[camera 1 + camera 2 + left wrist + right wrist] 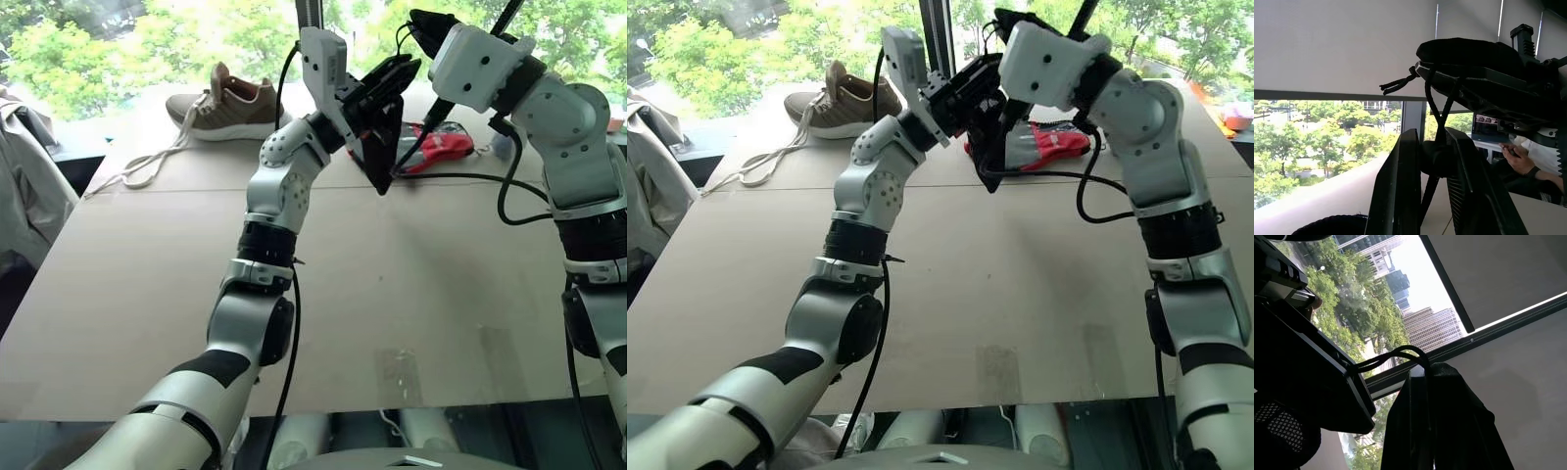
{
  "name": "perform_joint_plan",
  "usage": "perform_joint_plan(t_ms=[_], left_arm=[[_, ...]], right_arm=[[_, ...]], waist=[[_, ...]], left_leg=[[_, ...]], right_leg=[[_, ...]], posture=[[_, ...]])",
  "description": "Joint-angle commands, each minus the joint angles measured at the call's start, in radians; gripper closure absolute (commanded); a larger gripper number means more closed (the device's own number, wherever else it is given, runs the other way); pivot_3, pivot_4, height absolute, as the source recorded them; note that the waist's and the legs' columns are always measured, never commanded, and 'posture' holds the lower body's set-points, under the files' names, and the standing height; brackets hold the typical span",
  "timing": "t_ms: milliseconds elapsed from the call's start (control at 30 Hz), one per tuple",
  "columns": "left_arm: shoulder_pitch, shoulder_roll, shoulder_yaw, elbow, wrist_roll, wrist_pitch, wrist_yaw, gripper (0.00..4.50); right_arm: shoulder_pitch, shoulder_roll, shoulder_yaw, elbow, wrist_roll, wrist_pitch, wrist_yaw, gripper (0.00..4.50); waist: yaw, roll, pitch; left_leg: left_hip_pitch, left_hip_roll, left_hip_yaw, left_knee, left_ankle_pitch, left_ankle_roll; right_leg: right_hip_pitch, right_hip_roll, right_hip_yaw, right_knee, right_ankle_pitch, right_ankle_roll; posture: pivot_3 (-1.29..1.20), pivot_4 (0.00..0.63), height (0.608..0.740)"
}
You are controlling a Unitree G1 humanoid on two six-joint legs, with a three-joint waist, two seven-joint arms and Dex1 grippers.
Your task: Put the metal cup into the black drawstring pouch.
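Pouch [382, 147] hangs between both raised tools, each clamped on its cord.

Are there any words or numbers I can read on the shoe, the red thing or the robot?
None can be read.
The shoe: no readable brand or label.
The grey, black and red case: any marks are too small to read.
The black drawstring pouch: no readable text.
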Motion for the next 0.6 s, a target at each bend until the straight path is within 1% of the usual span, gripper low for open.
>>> perform_joint_plan(t_ms=[33,200,333,433,600], left_arm=[[0.001,0.016,-0.028,-0.033,0.041,-0.006,0.009,4.3],[0.058,0.05,-0.082,0.002,0.122,-0.027,-0.003,4.3],[0.102,0.098,-0.136,0.002,0.204,-0.034,-0.008,4.3],[0.127,0.111,-0.127,-0.021,0.196,-0.011,-0.003,4.3],[0.163,0.132,-0.124,-0.049,0.195,0.012,-0.005,4.3]], right_arm=[[-0.027,-0.002,-0.052,-0.035,0.014,-0.002,-0.017,4.5],[-0.087,0.015,-0.115,0.002,0.029,0.014,-0.093,4.5],[-0.132,-0.019,-0.162,0.056,-0.013,0.0,-0.183,4.5],[-0.169,-0.051,-0.211,0.105,-0.026,-0.002,-0.268,4.5],[-0.236,-0.082,-0.303,0.176,0.013,0.047,-0.397,4.5]], waist=[[0.0,0.0,0.0],[0.0,0.0,0.0],[0.001,0.0,0.0],[0.002,0.0,0.0],[0.0,0.0,0.0]], left_leg=[[0.0,0.0,0.0,0.0,0.0,0.0],[0.0,0.0,0.0,0.0,0.0,0.0],[0.0,0.0,0.0,0.0,0.0,0.0],[0.0,0.0,0.0,0.0,0.0,0.0],[0.0,0.0,0.001,-0.001,0.0,0.0]], right_leg=[[0.0,0.0,0.0,0.0,0.0,0.0],[0.0,0.0,0.0,0.0,0.0,0.0],[0.0,0.0,0.0,0.0,0.0,0.0],[0.0,0.0,0.0,0.0,0.0,0.0],[0.0,0.0,0.001,0.0,0.0,0.0]], posture=[[0.0,0.15,0.74],[0.0,0.15,0.74],[0.0,0.15,0.74],[0.0,0.15,0.74],[0.0,0.15,0.74]])
